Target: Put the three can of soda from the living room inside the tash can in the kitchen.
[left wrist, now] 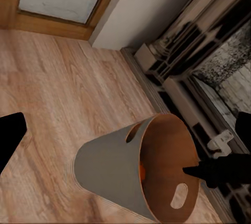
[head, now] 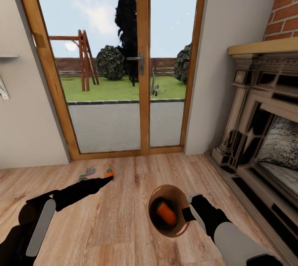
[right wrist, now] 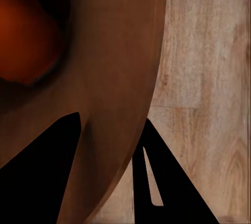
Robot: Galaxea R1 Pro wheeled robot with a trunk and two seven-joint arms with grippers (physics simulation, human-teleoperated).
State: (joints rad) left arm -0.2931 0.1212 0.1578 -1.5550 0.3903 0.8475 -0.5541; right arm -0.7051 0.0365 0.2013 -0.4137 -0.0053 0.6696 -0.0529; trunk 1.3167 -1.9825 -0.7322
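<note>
Trash can [head: 179, 230] tilted above floor (orange-brown inside), orange soda can [head: 166, 213] inside.

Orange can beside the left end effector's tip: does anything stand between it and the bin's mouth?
Nothing visible does. Only bare floor shows between the can and the bin, whose mouth is open. The right end effector clamps the rim's other side.

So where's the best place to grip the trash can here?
By its rim wall, one finger inside and one outside, coming in from the open mouth. The tash can has a thin wall and two handle slots near the rim. The right gripper already straddles that wall, with an orange can lying inside.
</note>
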